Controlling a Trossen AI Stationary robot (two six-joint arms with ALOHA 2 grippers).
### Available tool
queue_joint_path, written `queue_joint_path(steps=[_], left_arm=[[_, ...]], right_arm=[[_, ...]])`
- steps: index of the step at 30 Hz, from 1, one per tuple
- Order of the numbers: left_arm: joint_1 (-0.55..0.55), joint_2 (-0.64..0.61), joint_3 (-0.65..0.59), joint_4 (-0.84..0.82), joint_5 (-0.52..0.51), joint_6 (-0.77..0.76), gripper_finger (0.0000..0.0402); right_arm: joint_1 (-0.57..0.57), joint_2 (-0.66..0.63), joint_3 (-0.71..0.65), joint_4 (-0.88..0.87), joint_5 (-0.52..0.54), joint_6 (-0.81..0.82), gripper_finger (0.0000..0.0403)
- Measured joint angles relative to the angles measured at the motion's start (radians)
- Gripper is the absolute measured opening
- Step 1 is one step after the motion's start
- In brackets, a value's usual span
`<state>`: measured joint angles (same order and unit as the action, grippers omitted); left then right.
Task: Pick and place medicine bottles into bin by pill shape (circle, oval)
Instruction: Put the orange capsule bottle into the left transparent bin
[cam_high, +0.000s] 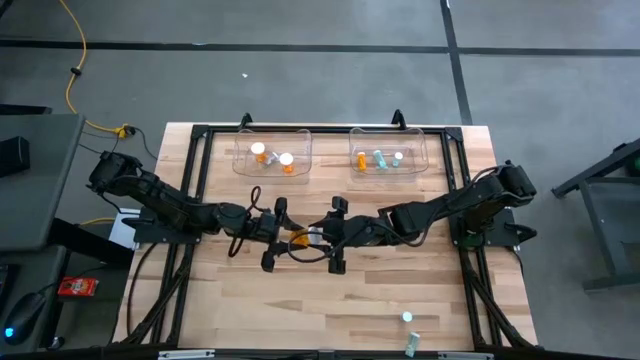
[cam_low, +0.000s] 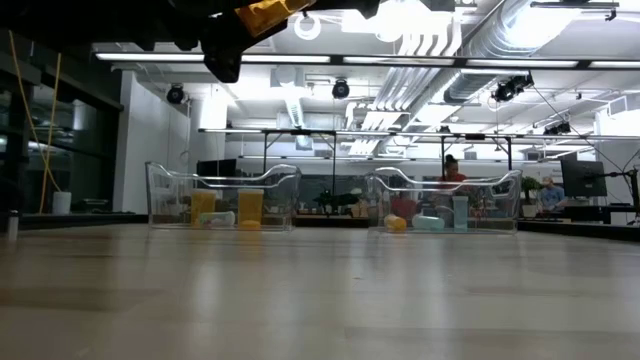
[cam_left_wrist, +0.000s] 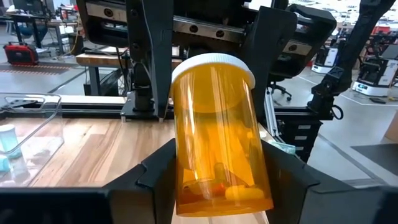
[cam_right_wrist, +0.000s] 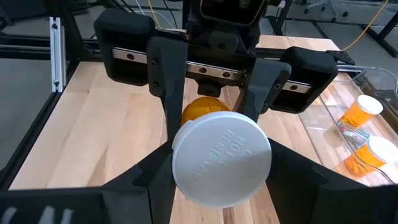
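Orange bottle (cam_high: 298, 238) held above table centre, between both grippers. Left gripper (cam_left_wrist: 217, 180) clamps bottle body; right gripper (cam_right_wrist: 221, 158) clamps white cap (cam_right_wrist: 221, 160). Two orange bottles in left bin (cam_high: 245, 158); three bottles in right bin (cam_high: 420, 150). Two more bottles (cam_high: 408, 317) near front edge.

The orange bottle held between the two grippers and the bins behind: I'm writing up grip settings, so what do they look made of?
The orange bottle looks like glossy translucent plastic, since pills show through its wall. Its cap seems matte white plastic with raised lettering. The bins look like clear rigid plastic, probably acrylic, as their contents show through. The left gripper and right gripper meet at the bottle.
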<state>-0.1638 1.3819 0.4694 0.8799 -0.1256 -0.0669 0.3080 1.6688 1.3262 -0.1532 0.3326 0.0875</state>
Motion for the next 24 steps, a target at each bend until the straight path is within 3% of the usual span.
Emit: queue_joint_path(steps=[9,16,20,24], left_arm=[[0.0,0.0,0.0,0.0,-0.015,0.0,0.0167],[0.0,0.0,0.0,-0.004,-0.027,0.004,0.0167],[0.0,-0.011,0.0,-0.034,-0.102,0.011,0.0167],[0.0,-0.052,-0.001,-0.121,-0.213,0.02,0.0167]], right_arm=[[0.0,0.0,0.0,0.004,0.003,0.01,0.0193],[0.002,-0.031,0.001,-0.004,0.005,-0.022,0.0256],[0.003,-0.087,0.001,-0.046,0.044,-0.066,0.029],[0.014,-0.158,0.002,-0.135,0.113,-0.065,0.0298]])
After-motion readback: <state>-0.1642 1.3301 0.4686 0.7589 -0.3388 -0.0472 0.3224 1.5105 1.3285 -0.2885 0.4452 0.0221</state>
